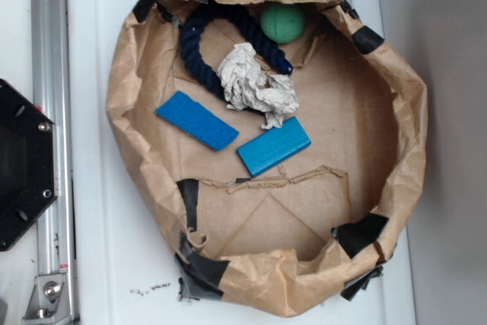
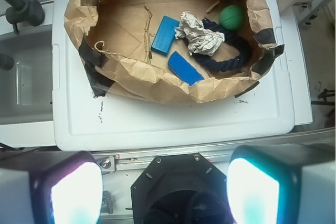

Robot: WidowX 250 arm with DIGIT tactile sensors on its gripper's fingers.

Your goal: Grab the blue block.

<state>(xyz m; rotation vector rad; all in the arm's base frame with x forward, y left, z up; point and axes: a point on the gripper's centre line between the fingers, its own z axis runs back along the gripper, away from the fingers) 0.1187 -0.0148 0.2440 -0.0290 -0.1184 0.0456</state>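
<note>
Pincer (image 2: 164, 192): wide apart, holding nothing, high above and well clear of the bin.
Brown paper bin (image 1: 396, 112): crumpled, taped walls; descend inside the rim.
Dark navy rope (image 1: 199, 36): near, avoid.
Cyan-blue rectangular block (image 1: 273, 146): flat on the bin floor, just beside the crumpled white paper (image 1: 257, 85), perhaps touching; close across its short width.
Darker royal-blue flat block (image 1: 197, 120): not the target.

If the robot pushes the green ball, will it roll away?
Probably a little. The green ball is round, so a nudge should set it rolling. It likely won't go far: it sits by the dark rope and the crumpled paper wall, which should stop it. It looks matte, so probably not slippery.
</note>
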